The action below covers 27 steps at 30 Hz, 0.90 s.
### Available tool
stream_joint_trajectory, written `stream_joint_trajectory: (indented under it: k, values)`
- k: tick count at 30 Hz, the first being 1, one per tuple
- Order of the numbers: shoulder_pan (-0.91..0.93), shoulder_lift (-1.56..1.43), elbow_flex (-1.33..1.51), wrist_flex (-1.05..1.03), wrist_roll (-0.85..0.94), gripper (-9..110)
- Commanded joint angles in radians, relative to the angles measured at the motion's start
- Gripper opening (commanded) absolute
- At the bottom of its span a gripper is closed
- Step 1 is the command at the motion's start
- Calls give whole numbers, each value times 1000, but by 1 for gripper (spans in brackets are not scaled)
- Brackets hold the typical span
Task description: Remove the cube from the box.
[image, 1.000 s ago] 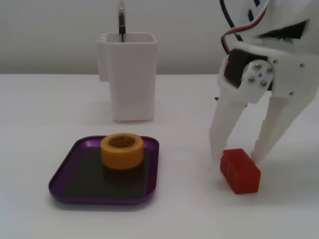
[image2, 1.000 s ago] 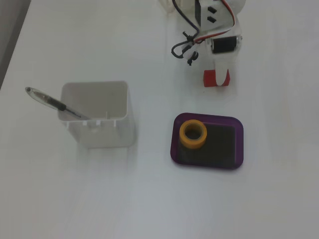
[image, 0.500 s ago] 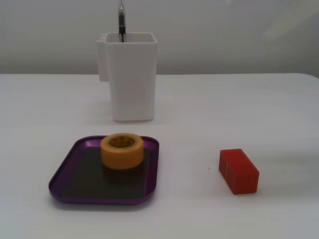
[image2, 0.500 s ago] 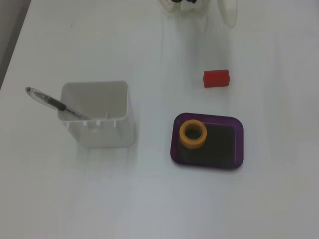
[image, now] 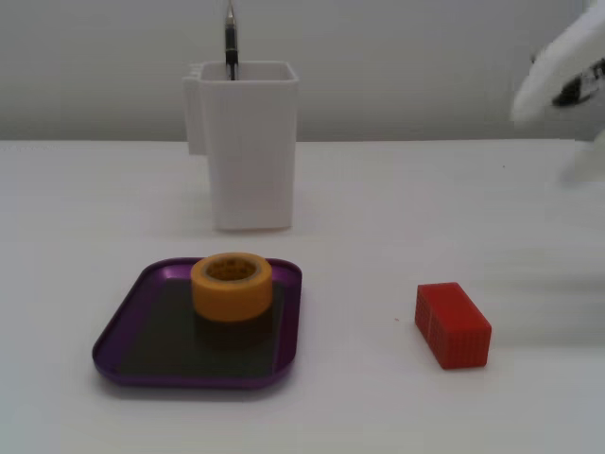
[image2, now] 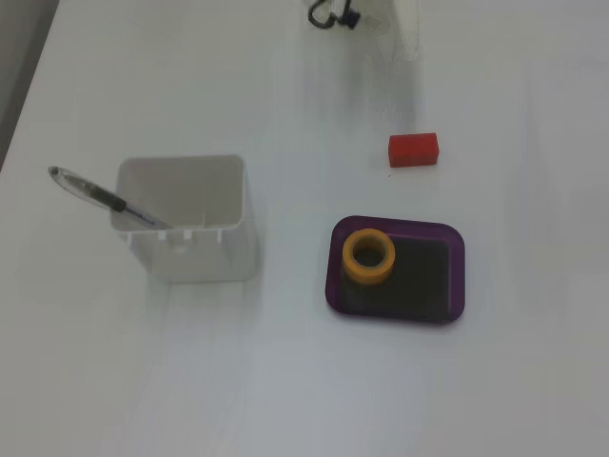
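Note:
The red cube point(image: 454, 326) lies on the white table, to the right of the purple box point(image: 189, 378) and apart from it. In a fixed view from above the cube point(image2: 413, 149) sits beyond the box point(image2: 460, 286). The box holds only a yellow-orange tape roll point(image: 232, 288) near its back edge. My gripper point(image: 567, 80) is a motion-blurred white shape at the upper right, well above and away from the cube. Its jaws cannot be made out. From above, only a faint white blur of the arm point(image2: 400, 24) shows at the top edge.
A tall white container point(image: 250, 151) with a pen point(image: 230, 43) in it stands behind the box. From above the container point(image2: 195, 252) is left of the box. A black cable point(image2: 328, 14) lies at the top edge.

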<state>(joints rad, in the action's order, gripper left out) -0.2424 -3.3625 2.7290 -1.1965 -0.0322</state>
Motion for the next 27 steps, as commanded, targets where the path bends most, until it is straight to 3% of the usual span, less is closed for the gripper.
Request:
stream_joint_trajectory:
  k: [1,8,19,25,27]
  values:
    - [60,-109,23,2,0,16]
    - [212,-69,138,9,-11,16]
    - [209,-69,331,9,-15,15]
    - [209,-69,333,9,-15,-1]
    - [209,-69,333,9,-15,1]
